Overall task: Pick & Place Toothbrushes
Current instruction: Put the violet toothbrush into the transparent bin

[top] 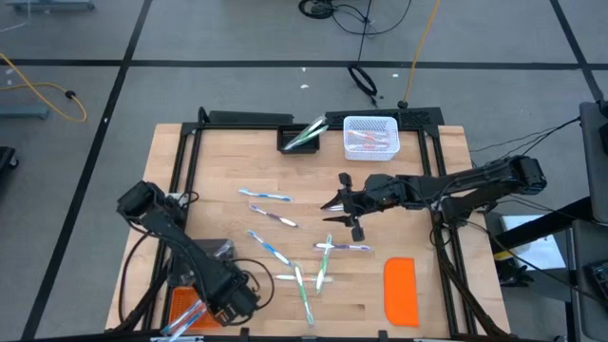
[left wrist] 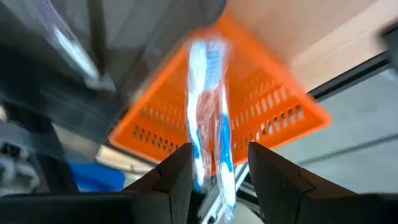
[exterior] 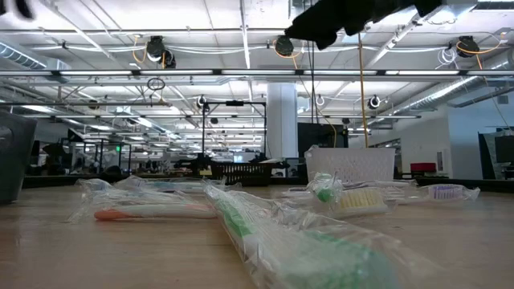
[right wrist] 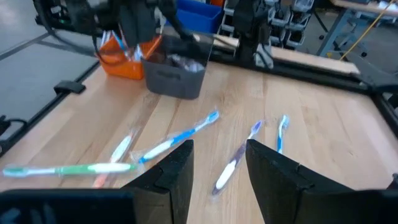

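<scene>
Over the orange basket (left wrist: 273, 106), left tool (left wrist: 217, 171) part open and empty

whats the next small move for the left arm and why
Probably move the left gripper away from the basket. Its fingers are apart and empty, and the blue wrapped toothbrushes already lie in the orange basket at the table's near left corner, so a release should drop it in. The right gripper hovers empty over the loose toothbrushes.
</scene>
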Available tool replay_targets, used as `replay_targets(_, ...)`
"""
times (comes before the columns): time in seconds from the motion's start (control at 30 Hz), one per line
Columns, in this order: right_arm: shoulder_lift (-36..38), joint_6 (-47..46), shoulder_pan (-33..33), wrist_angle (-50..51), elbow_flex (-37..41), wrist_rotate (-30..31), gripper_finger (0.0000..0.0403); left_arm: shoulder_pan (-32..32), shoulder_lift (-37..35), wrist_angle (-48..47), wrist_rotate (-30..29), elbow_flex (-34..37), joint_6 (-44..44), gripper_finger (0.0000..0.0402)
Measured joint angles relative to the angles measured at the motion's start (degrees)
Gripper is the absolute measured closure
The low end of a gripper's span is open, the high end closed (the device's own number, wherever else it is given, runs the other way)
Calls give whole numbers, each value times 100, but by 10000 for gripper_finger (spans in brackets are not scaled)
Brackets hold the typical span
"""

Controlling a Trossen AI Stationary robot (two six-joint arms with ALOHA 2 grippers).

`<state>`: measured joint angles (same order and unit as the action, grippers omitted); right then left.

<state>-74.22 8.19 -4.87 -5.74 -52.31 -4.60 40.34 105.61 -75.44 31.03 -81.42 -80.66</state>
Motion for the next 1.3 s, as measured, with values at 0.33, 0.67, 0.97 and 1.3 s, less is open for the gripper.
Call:
replay_targets(0.33,0,0,-1,-375,251,1,261,-782,-3,-260,-2091,-248,1852,245)
replay_targets(0.67,0,-5,-8,-253,255,0,261,-1644,-3,-236,-4045,-248,4005,245)
replay_targets(0.97,0,-302,-8,186,255,0,261,-2515,-3,-236,-5487,-248,4451,245)
replay_targets(1.3,0,-133,14,742,514,152,261,-3331,-3,730,-5816,-248,5423,245)
